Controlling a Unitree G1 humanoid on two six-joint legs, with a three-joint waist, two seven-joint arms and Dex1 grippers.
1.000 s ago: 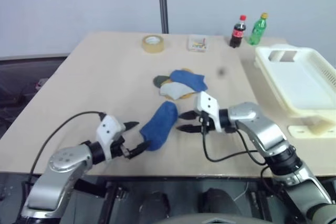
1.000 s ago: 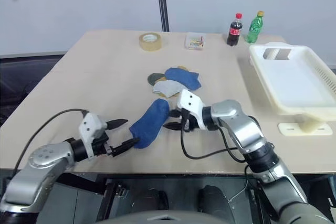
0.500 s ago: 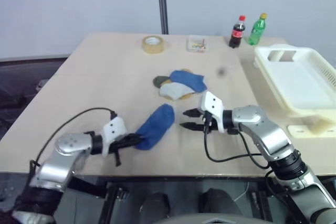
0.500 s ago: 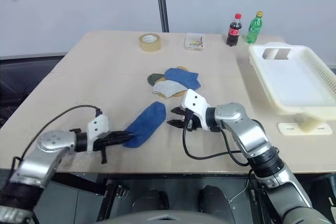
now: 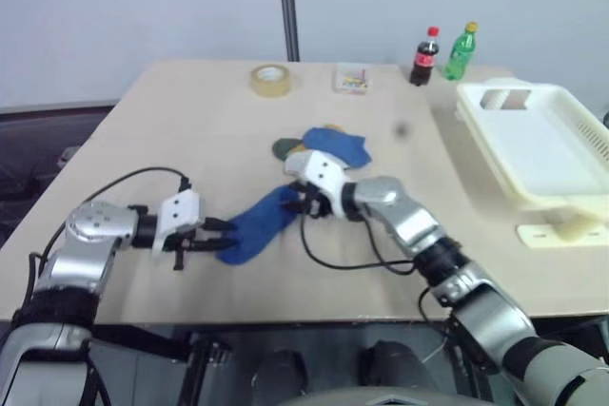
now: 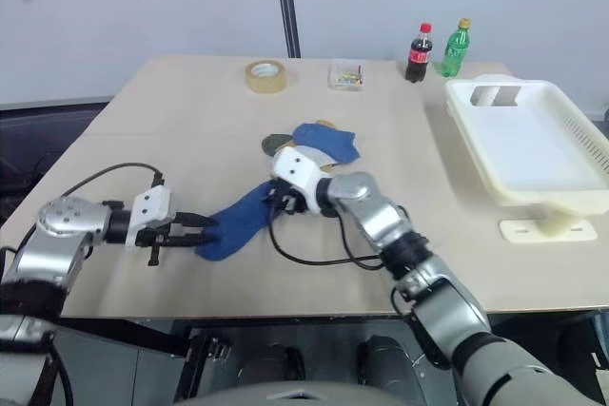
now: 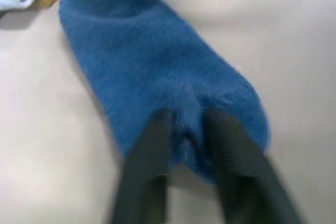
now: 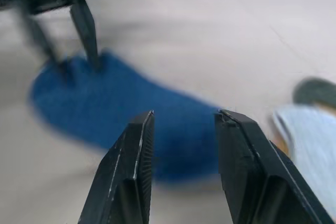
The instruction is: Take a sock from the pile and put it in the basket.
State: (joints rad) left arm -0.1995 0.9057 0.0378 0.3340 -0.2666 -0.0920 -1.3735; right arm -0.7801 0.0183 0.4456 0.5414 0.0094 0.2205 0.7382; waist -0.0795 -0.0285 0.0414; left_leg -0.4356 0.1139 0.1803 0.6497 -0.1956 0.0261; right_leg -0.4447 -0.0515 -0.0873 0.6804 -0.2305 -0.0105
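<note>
A blue sock point(image 5: 257, 225) lies alone on the table, nearer to me than the pile point(image 5: 322, 151) of blue, grey, yellow and dark green socks. My left gripper point(image 5: 217, 233) reaches in from the left. It is open, and its fingers point(image 7: 152, 161) stand on either side of the sock's near end. My right gripper point(image 5: 303, 204) points left at the sock's far end, just over it, open with the blue fabric point(image 8: 178, 129) showing in its gap. The cream basket point(image 5: 493, 147) stands at the right with nothing in it.
At the back of the table sit a tape roll point(image 5: 270, 80), a small clear box point(image 5: 350, 78), a cola bottle point(image 5: 423, 56) and a green bottle point(image 5: 460, 51). A flat cream piece point(image 5: 561, 233) lies in front of the basket.
My left gripper closed on the sock's near end, drew it leftward, and its fingers have since parted. My right gripper swung left to the sock's far end.
</note>
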